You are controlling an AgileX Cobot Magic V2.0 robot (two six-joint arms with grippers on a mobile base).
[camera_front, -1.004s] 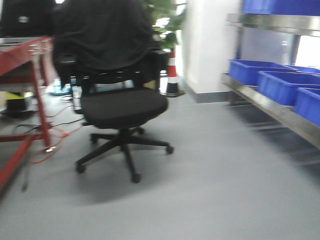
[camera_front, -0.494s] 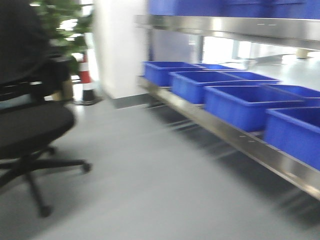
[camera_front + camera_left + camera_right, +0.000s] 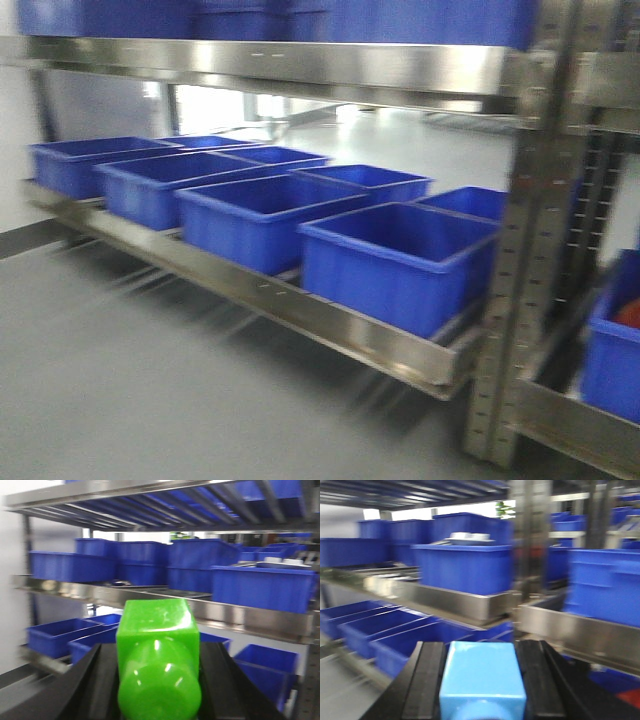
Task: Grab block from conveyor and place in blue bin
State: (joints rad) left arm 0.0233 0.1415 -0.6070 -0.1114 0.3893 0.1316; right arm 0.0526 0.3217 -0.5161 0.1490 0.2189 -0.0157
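My left gripper is shut on a glossy green block, its black fingers pressed against both sides. My right gripper is shut on a light blue block in the same way. Both blocks are held in the air in front of a steel rack of blue bins. In the front view the nearest blue bin stands on the low shelf. Neither gripper shows in the front view. The conveyor is out of view.
The steel rack carries a row of open blue bins on its low shelf and more above. An upright post stands at the right. A further bin with something red in it sits at far right. Grey floor lies in front.
The front view has swung right: the black office chair and red table have gone out of view and the rack of blue bins now fills the view, closer.
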